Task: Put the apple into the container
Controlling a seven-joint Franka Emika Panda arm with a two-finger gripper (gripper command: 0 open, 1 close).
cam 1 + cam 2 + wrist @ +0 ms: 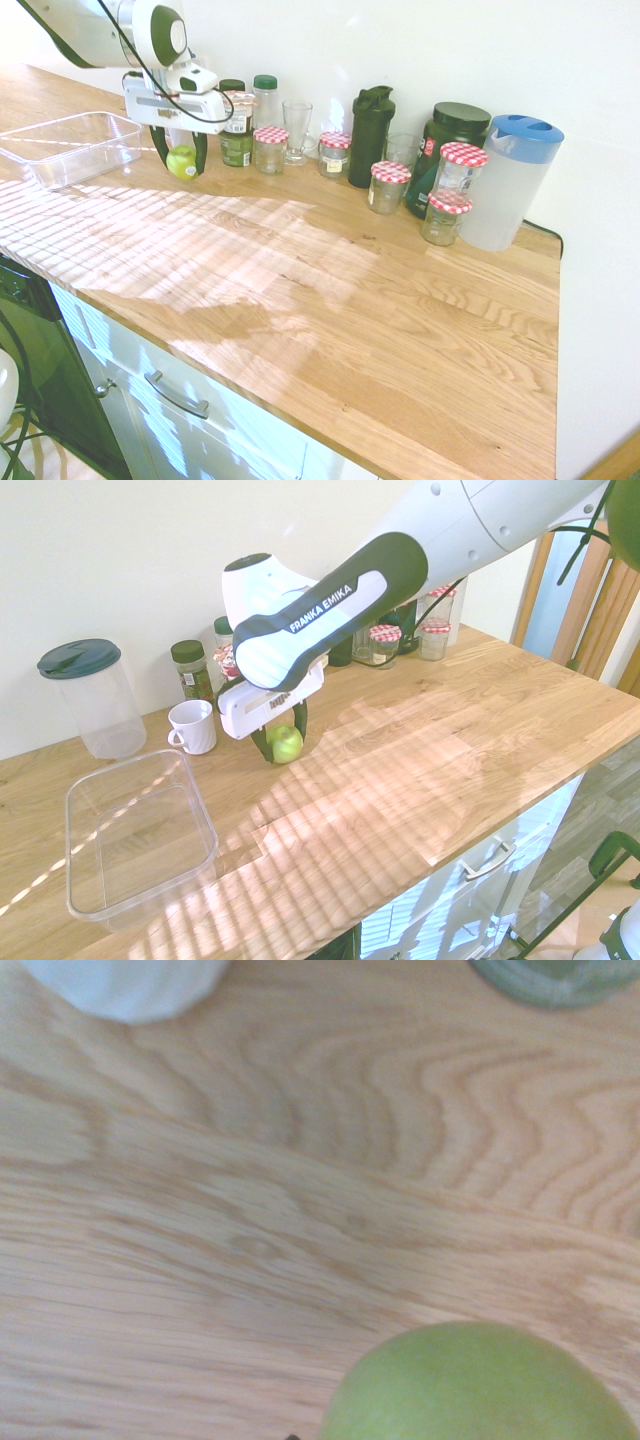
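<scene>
clear tub [141, 835], long axis seemingly toward counter's edge [520, 825]

The apple [286, 745] is small, round and yellow-green, with a small pale sticker on its side, and sits between the gripper's [283, 742] fingers, near the tub. The tub [141, 840] is clear, shallow and rectangular, with a rim; it stands upright on the counter, open side up.

In my wrist view, apple [480, 1390] cut off by edge, so are white thing [135, 982] and glass bottom [560, 978], both blurry. My arm [330, 610] hides parts of jars [384, 645] behind.
</scene>
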